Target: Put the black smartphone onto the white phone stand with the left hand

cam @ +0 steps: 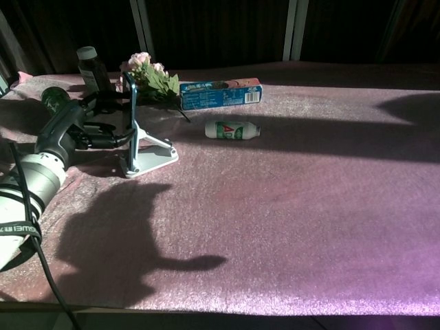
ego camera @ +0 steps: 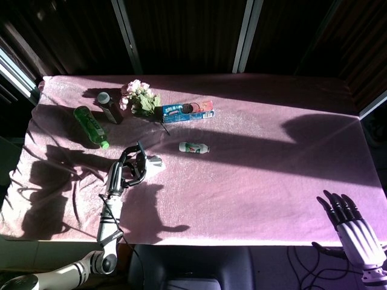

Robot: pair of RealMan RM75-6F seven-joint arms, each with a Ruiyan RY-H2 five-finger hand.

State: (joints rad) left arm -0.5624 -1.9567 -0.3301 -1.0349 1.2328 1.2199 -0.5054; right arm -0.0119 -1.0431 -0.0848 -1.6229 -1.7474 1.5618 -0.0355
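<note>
The black smartphone (cam: pixel 130 110) stands nearly upright and edge-on, its lower end down at the white phone stand (cam: pixel 152 155). My left hand (cam: pixel 81 128) grips it from the left, with the fingers still wrapped on its edge. From the head view the left hand (ego camera: pixel 123 171) reaches over to the smartphone (ego camera: pixel 140 158), which leans by the phone stand (ego camera: pixel 155 164). I cannot tell whether the phone's weight rests on the stand. My right hand (ego camera: pixel 353 230) hangs off the table's near right corner, fingers spread and holding nothing.
A green bottle (ego camera: pixel 91 125) lies at the left, with a dark capped bottle (ego camera: pixel 110 107) and a flower bunch (ego camera: pixel 140 96) behind the stand. A blue box (ego camera: pixel 187 111) and a small white bottle (ego camera: pixel 195 147) lie right of the stand. The pink cloth (ego camera: pixel 254 181) is wrinkled at the left.
</note>
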